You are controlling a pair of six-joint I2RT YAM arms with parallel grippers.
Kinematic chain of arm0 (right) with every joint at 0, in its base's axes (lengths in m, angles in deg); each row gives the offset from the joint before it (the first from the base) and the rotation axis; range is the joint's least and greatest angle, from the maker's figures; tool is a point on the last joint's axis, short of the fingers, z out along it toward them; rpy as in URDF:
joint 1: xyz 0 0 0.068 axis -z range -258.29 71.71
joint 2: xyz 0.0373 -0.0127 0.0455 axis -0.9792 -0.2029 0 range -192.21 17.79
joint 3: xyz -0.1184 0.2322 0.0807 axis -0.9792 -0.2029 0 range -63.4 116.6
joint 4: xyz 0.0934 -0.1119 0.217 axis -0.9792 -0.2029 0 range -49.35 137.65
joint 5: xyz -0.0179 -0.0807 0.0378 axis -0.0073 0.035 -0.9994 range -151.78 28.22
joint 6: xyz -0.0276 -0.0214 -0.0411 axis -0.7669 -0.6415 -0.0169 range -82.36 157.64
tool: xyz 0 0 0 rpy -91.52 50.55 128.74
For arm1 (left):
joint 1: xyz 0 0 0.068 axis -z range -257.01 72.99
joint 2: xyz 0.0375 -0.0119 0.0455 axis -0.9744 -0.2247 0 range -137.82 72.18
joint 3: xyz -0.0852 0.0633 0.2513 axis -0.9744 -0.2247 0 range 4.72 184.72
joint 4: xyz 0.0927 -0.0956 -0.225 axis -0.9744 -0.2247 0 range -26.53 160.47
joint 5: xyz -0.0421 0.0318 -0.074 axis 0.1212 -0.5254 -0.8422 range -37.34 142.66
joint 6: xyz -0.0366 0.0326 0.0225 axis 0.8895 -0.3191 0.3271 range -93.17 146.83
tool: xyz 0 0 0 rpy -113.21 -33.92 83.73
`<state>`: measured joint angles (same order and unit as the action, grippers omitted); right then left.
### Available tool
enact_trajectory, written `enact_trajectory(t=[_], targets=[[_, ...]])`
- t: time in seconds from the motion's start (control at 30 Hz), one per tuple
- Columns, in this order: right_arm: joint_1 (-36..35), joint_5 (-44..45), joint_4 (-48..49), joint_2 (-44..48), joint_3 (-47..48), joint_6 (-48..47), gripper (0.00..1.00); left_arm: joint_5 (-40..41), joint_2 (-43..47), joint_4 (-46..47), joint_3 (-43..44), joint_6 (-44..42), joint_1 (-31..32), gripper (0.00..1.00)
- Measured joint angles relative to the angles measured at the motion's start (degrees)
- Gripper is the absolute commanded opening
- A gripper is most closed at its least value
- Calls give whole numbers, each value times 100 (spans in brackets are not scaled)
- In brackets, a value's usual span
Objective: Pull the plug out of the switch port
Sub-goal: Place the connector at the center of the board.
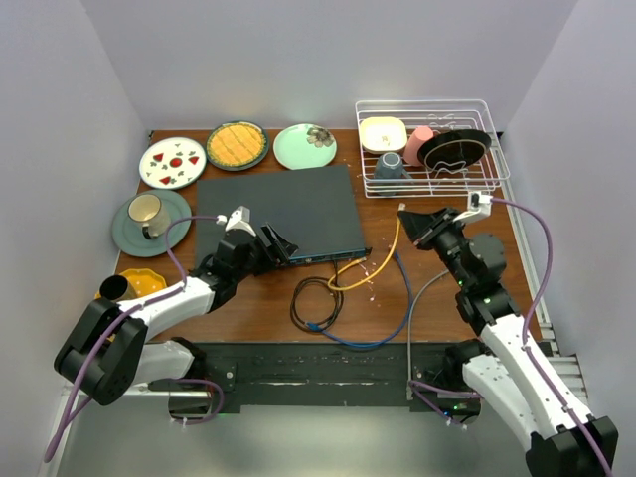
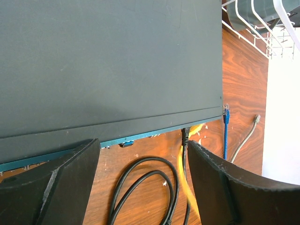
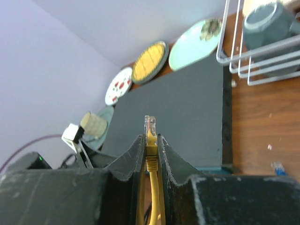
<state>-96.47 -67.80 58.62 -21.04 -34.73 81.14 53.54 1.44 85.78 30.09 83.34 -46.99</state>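
The switch (image 1: pixel 283 209) lies flat in the middle of the worktop (image 1: pixel 253 303), its thin blue front edge (image 2: pixel 140 137) facing the arms. Off the switch's right side, the right gripper (image 1: pixel 409 221) is up above the wood with the yellow plug (image 3: pixel 149 129) in it. The wrist view shows the fingers (image 3: pixel 136 154) pinched tight on the plug body, the clear tip poking out above them. That plug is out of any port, well apart from the switch. The yellow cable (image 1: pixel 383 263) droops from the gripper and curves back toward the switch's front right corner.

At the switch's front left, the left gripper (image 1: pixel 281 243) sits low against the edge. Its jaws are spread wide with nothing between them, framing a stretch of the blue strip. A black cable (image 2: pixel 140 187) loops on the wood in front of the switch and runs up to the front edge near its right end. Just right of that corner lie a loose blue cable (image 2: pixel 226 126) and a grey cable (image 2: pixel 248 136). Behind the switch's right corner stands a wire dish rack (image 1: pixel 417 101).
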Motion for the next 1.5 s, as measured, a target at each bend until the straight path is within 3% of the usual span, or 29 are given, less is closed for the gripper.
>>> enact_trajectory(t=[0.2, 0.43, 0.63, 0.83, 1.1, 1.2, 1.27, 1.5], targets=[[205, -332, 236, -133, 400, 144, 0, -7, 9, 24, -22, 7, 0, 80], [208, 164, -387, -433, 1250, -9, 0, -26, 59, 138, -122, 15, 0, 81], [208, -181, -195, -643, 942, 46, 1, -116, 57, 323, -205, 57, -2, 81], [208, -664, -116, -837, 544, 149, 1, -470, 37, 778, -343, -92, 68, 98], [208, -887, 72, -920, 544, 146, 3, -164, 1102, 1478, -422, -1445, 1388, 100], [208, -933, 96, -1003, 544, 146, 3, -81, 1853, 2284, -901, -1943, 1554, 100], [208, -994, 146, -1047, 544, 151, 3, -131, 2264, 2280, -970, -2402, 1611, 100], [208, -1137, 470, -1244, 466, 249, 4, -723, 1576, 1163, 649, -3908, 2245, 100]])
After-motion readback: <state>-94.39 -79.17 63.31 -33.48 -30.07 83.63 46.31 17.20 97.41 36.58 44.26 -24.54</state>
